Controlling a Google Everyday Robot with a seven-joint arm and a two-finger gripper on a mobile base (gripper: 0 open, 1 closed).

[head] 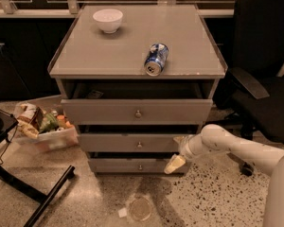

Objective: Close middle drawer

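The tool point(177, 151) sits against the right end of the middle drawer point(118, 143) front, probably placed there to push it in; it is open, not clenched; the drawer, second in the cabinet point(61, 86), seems slightly out, below the wider-open top drawer point(99, 111).
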